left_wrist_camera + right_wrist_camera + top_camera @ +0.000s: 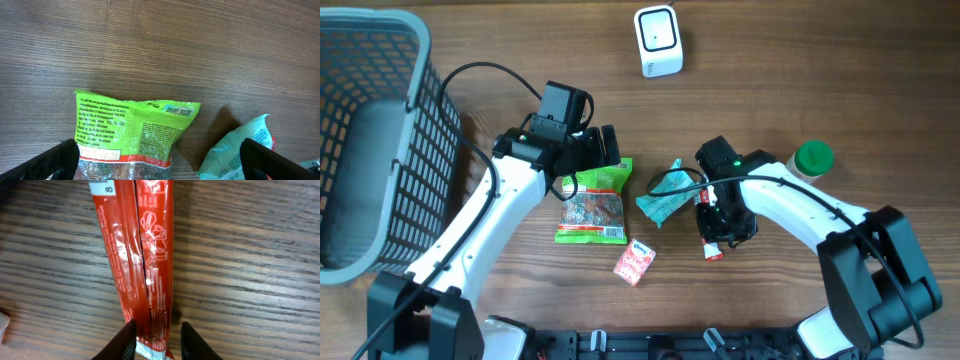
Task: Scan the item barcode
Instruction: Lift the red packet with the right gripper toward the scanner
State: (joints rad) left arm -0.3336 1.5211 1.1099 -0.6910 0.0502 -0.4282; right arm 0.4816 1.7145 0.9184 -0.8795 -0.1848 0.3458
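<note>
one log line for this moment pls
left hand open over green snack bag | right hand straddling red packet end, grip unclear | nothing at white scanner

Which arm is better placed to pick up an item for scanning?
Right. The right fingers straddle the end of the red wrapper; the left fingers stand wide open over the green bag.

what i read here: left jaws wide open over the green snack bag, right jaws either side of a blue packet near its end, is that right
Not quite. The packet between the jaws of the right gripper is red, not blue, as the right wrist view shows. The rest holds: the left gripper has its jaws wide open over the green snack bag.
</note>
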